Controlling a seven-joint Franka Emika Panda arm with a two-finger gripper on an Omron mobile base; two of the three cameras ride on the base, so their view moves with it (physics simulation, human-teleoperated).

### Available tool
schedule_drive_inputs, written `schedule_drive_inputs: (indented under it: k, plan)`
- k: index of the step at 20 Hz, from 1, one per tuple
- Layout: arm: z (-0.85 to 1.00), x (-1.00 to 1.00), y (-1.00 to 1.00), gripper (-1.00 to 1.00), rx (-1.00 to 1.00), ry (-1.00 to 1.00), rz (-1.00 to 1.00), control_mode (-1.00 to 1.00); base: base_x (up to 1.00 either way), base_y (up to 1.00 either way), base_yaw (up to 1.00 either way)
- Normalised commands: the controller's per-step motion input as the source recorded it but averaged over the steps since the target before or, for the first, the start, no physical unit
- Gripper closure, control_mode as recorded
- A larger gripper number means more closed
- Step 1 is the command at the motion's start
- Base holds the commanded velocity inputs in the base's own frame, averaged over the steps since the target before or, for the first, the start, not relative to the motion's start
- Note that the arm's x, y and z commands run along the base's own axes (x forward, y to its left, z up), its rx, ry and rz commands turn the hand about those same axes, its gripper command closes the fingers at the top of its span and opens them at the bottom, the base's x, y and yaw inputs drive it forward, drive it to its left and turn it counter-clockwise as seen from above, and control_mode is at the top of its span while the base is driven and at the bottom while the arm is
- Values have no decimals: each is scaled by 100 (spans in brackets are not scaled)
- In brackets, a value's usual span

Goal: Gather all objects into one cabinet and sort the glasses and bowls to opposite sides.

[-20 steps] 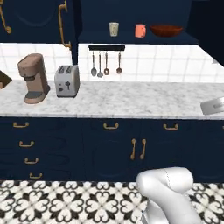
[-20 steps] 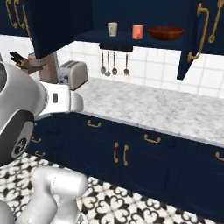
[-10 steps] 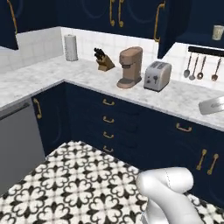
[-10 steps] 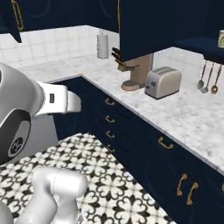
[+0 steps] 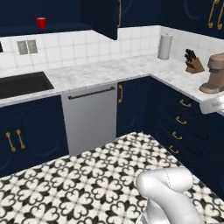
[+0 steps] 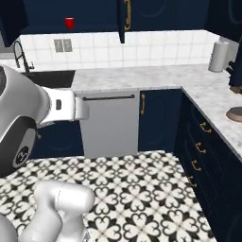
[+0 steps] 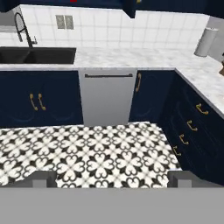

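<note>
**Red cup sighted on open cabinet shelf; gripper empty**

- The bright red cup (image 5: 41, 22) is seen standing upright on the shelf of a dark navy wall cabinet (image 5: 65, 15), above the tiled wall and to one side of the black sink (image 5: 22, 84). It is also seen in the right base view, high on the shelf.
- 1 tall cabinet door (image 6: 124, 19) with a brass handle is seen swung open beside the shelf.
- The gripper (image 7: 111, 177) is spread wide, with nothing between its fingertips (image 7: 41, 178); it is pointed across the patterned floor toward the dishwasher (image 7: 107, 97), well apart from the cup.
- The marble countertop (image 5: 100, 70) runs around the corner; a paper towel roll (image 5: 164, 46), a knife block (image 5: 193, 64) and a coffee maker (image 5: 214, 74) stand on the right-hand run.
- Handling, judged: the cup is likely light, rigid and smooth-walled, so slippage is possible and a fall could break it. A side pinch across the body at mid-height, 1 finger on each wall, is judged best.
- Reach to the high shelf is judged the main difficulty.
</note>
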Motion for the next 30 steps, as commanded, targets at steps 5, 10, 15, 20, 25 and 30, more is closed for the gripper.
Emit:
schedule_drive_inputs:
  k: [5,10,15,20,25,30]
  plan:
    - [0,0,0,-100,0,0,0,100,0,14,13]
    - [0,0,0,-100,0,0,0,100,51,42,0]
    - [0,0,0,-100,0,0,0,100,70,47,5]
    - [0,0,0,-100,0,0,0,100,83,35,6]
    - [0,0,0,-100,0,0,0,100,98,22,3]
    - [0,0,0,-100,0,0,0,100,96,22,3]
